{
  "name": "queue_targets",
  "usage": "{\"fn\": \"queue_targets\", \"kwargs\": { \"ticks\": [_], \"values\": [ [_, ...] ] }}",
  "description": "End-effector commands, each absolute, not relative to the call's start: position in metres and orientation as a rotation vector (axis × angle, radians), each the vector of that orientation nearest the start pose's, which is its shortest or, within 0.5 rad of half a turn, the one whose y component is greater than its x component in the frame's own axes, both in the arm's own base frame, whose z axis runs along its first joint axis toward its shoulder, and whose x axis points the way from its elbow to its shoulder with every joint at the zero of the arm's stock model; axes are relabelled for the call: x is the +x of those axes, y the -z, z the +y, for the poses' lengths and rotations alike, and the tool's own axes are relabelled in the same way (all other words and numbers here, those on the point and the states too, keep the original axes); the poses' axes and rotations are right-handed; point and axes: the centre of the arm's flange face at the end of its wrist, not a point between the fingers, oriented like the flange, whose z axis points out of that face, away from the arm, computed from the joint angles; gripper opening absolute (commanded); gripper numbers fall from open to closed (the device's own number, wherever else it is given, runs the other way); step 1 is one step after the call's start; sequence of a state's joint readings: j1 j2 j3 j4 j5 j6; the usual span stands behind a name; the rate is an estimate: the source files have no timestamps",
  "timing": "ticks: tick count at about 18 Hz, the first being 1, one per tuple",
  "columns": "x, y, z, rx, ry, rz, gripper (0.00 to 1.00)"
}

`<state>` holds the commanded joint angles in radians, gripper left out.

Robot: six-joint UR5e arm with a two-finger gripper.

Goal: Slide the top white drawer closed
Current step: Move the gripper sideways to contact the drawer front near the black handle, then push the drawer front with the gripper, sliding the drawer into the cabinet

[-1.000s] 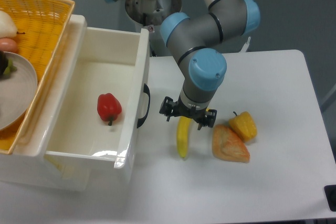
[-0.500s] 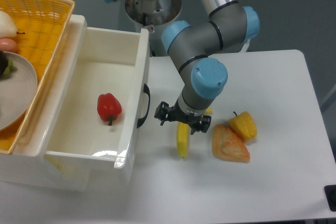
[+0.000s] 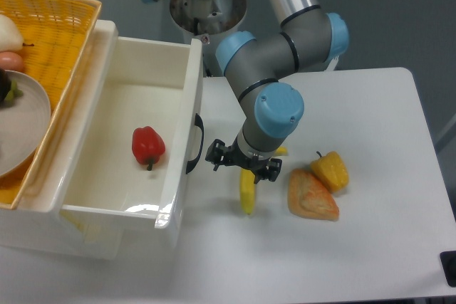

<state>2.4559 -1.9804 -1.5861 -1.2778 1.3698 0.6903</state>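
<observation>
- The top white drawer [image 3: 107,197] is seen pulled fully out of its cabinet, to the camera-left of the pincer [image 3: 243,164].
- A curved black handle [image 3: 195,144] is mounted on the drawer's front panel; it sits just beside the pincer's left tip, with a narrow gap visible between them.
- A red bell pepper [image 3: 147,145] is seen lying inside the drawer, further camera-left past the front panel.
- The pincer is pointed down at the white surface [image 3: 370,247], held low above it; its fingers are spread apart and nothing is gripped between them.
- A banana [image 3: 247,190] is seen lying on the surface directly under and just below the pincer; whether the two touch cannot be told.
- A piece of bread or pastry [image 3: 311,195] lies to the camera-right of the pincer, near the banana but apart from it.
- A yellow bell pepper [image 3: 330,170] is seen just past the pastry, further camera-right and touching or nearly touching it.
- A yellow woven basket [image 3: 53,40] sits on the cabinet top, well to the camera-left of the pincer, with a plate [image 3: 21,122] and some produce inside.
</observation>
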Motion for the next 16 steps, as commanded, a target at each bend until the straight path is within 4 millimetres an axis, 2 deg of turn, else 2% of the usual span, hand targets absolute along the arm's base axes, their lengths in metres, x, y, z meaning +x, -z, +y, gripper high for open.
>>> {"fn": "queue_targets", "kwargs": {
  "ticks": [16],
  "values": [
    [-0.361, -0.281, 0.517, -3.064, 0.364, -0.273, 1.0]
  ]
}}
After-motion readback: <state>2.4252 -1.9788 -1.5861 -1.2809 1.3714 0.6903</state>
